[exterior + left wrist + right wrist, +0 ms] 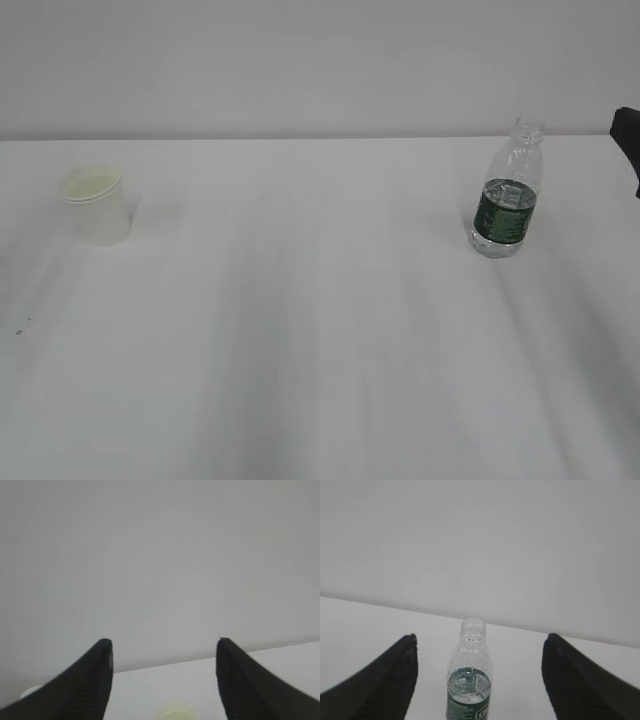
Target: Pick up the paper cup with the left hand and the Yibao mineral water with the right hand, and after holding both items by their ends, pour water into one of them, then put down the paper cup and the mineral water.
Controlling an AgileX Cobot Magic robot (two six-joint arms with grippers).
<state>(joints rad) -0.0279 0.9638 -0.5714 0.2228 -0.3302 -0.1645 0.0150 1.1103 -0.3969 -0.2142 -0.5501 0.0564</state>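
Both end effectors spread and holding nothing, left end effector (162, 655), right end effector (480, 650), upright paper cup (98, 205), part-filled capless Yibao mineral water (507, 190)

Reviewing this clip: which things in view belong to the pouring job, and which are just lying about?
Job items:
- paper cup, upright, untouched
- Yibao mineral water, upright, capless
- left hand, open
- right hand, open, bottle ahead between its fingers

Just there:
- white table
- small dark speck near the left edge

Only a few brand letters legible; other print on Yibao mineral water (469, 685) green label too blurred.
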